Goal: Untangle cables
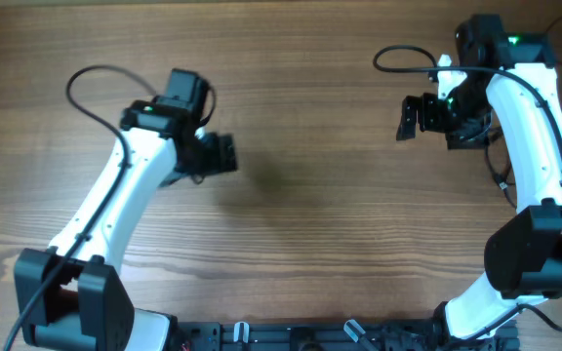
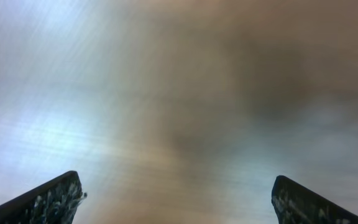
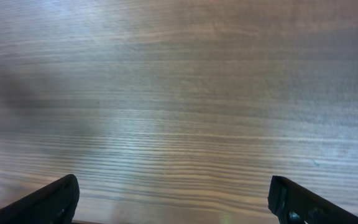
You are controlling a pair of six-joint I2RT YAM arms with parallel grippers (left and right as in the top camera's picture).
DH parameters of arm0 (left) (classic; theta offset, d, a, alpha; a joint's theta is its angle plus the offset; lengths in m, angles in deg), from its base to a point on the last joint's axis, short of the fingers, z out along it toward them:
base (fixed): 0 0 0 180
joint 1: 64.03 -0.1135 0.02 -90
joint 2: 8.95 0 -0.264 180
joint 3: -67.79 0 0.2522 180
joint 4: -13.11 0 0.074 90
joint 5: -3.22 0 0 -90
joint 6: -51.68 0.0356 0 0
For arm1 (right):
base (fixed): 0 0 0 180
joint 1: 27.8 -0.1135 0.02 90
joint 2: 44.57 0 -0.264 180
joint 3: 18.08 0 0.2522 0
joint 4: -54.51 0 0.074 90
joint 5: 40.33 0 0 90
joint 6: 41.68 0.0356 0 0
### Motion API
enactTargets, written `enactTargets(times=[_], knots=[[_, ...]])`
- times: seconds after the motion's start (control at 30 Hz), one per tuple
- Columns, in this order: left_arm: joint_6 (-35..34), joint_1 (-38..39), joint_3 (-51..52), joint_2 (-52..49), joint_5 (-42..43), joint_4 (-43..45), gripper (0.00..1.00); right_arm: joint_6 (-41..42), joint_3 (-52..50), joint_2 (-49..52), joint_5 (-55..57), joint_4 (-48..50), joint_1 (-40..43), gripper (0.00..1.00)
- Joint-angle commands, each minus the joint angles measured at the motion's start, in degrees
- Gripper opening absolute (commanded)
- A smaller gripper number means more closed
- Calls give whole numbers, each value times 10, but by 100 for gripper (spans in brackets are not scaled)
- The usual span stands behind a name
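Note:
Thin black cables with a plug show in the overhead view, beside the right arm. My left gripper point(image 1: 224, 154) hovers over bare wood at the left middle of the table. In the left wrist view its fingers point(image 2: 176, 186) are wide apart with only blurred tabletop between them. My right gripper point(image 1: 413, 117) is at the far right, pointing left. In the right wrist view its fingers point(image 3: 173, 186) are wide apart over bare wood grain. Both grippers are open and empty.
The wooden table point(image 1: 320, 224) fills the overhead view. A thick black wiring loop point(image 1: 78, 83) rises from the left arm and another point(image 1: 398, 54) from the right arm. Arm bases and a black rail point(image 1: 310, 336) line the front edge.

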Motion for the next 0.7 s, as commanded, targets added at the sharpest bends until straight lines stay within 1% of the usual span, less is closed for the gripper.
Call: enactTargets(times=[0.0, 0.1, 0.17, 0.3, 0.43, 0.53, 0.6, 0.67], knots=[[1, -44, -3, 6, -14, -58, 100, 28, -37, -35, 29, 11, 0, 100], [17, -62, 6, 26, -2, -65, 100, 34, -103, -99, 35, 61, 0, 100], [32, -63, 23, 57, 18, -50, 100, 37, -160, -153, 35, 103, 0, 100], [33, -57, 76, 147, 23, -3, 100, 43, -271, -279, 34, 189, 0, 100], [33, -45, 171, 300, 22, 101, 100, 62, -375, -447, 35, 274, 0, 100], [-5, -40, 260, 450, 22, 186, 100, 66, -427, -574, 41, 322, 0, 100], [-3, -40, 284, 506, 22, 198, 100, 66, -436, -621, 41, 328, 0, 100], [-3, -40, 293, 566, 22, 189, 100, 66, -436, -665, 41, 322, 0, 100]])
